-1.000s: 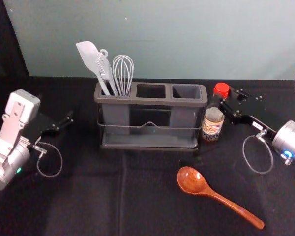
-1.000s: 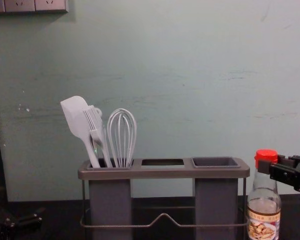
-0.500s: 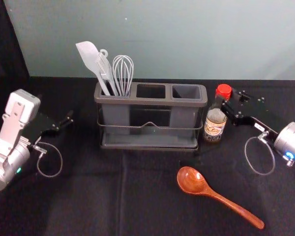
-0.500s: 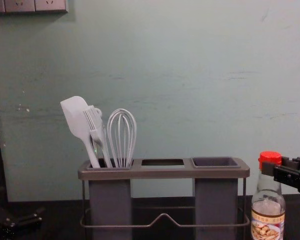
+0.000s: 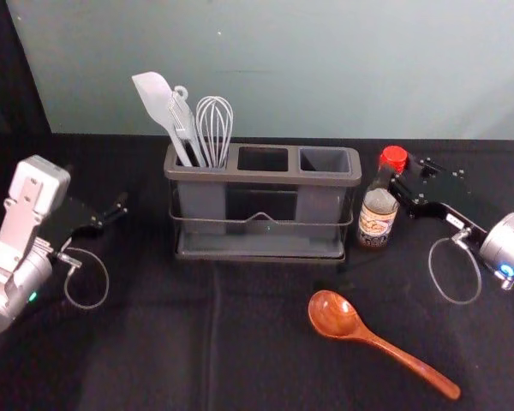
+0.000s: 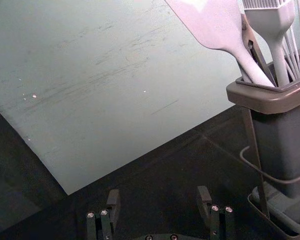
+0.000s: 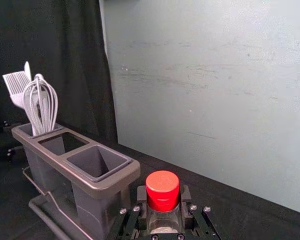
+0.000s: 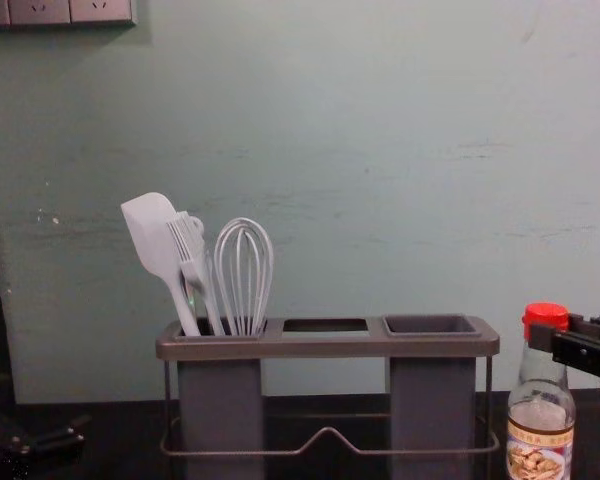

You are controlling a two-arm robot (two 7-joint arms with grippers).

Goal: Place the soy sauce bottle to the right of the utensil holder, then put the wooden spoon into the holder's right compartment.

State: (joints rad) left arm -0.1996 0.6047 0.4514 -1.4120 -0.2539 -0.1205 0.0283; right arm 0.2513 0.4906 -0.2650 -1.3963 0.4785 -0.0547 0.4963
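red cap (image 5: 394,157) on top, the soy sauce bottle (image 5: 378,216) stands close to upright at the right end of the utensil holder (image 5: 265,177), just beside it, with a slim gap between them in the chest view. its pale label (image 5: 376,224) faces the front. whether its base touches the desk (image 5: 154,342), i cannot tell.

the right tool (image 5: 397,186) reaches in from the right side and has the bottle by its upper part: in the right wrist view its fingers are closed in from both sides, at the cap and the neck under it.

the left tool (image 5: 118,208) is parked off the holder's left side, its fingers spread wide with bare space between them.

glossy brown wood makes up the wooden spoon (image 5: 332,314), which lies on the black cloth of the desk in front of the holder. its bowl is the end nearer the holder, and its handle slants away toward the near right.

the holder has three compartments in a row under a grey-brown rim. the left one carries a pale spatula (image 5: 152,90), a brush (image 8: 185,250) and a whisk (image 8: 245,270), heads up. behind it all is a grey-green wall (image 8: 330,150), with a socket panel (image 8: 72,11) high on the left in the chest view.
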